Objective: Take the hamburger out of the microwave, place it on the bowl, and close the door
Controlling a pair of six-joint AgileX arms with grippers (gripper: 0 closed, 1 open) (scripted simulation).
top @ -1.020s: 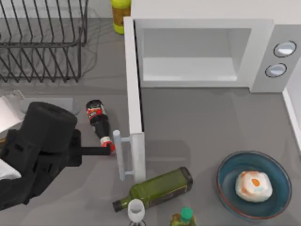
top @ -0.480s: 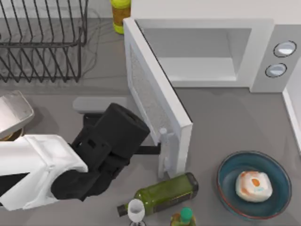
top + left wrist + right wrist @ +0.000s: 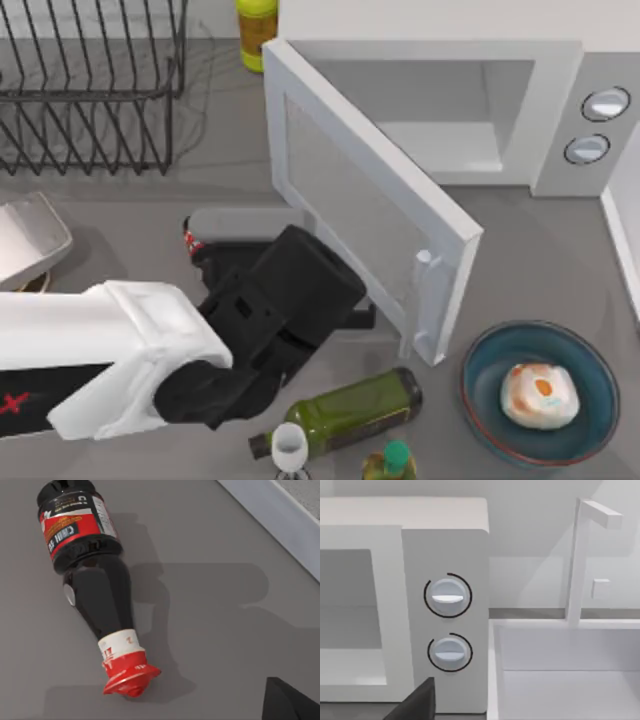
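The hamburger (image 3: 540, 395) rests in the blue bowl (image 3: 480, 362) at the front right of the table. At the back stands the white microwave (image 3: 560, 110), its cavity bare. Its door (image 3: 350, 190) is swung about halfway shut, the handle (image 3: 425, 300) at its free end. My left gripper (image 3: 362, 316) is against the door's outer face near that handle, mostly hidden under the wrist. The left wrist view looks down on the table beside the door's lower edge (image 3: 270, 515). My right gripper (image 3: 417, 702) hangs off to the right, facing the microwave's knobs (image 3: 447, 596).
A dark cola bottle (image 3: 90, 580) lies on the table under my left arm. A green oil bottle (image 3: 350, 405), a wine glass (image 3: 290, 447) and a green-capped bottle (image 3: 393, 462) crowd the front edge. A wire rack (image 3: 90, 90) and a yellow bottle (image 3: 256, 30) stand at the back left.
My left arm has swept right, pushing the door from fully open to about half shut. The green oil bottle shifted slightly. Hamburger and bowl have not moved.
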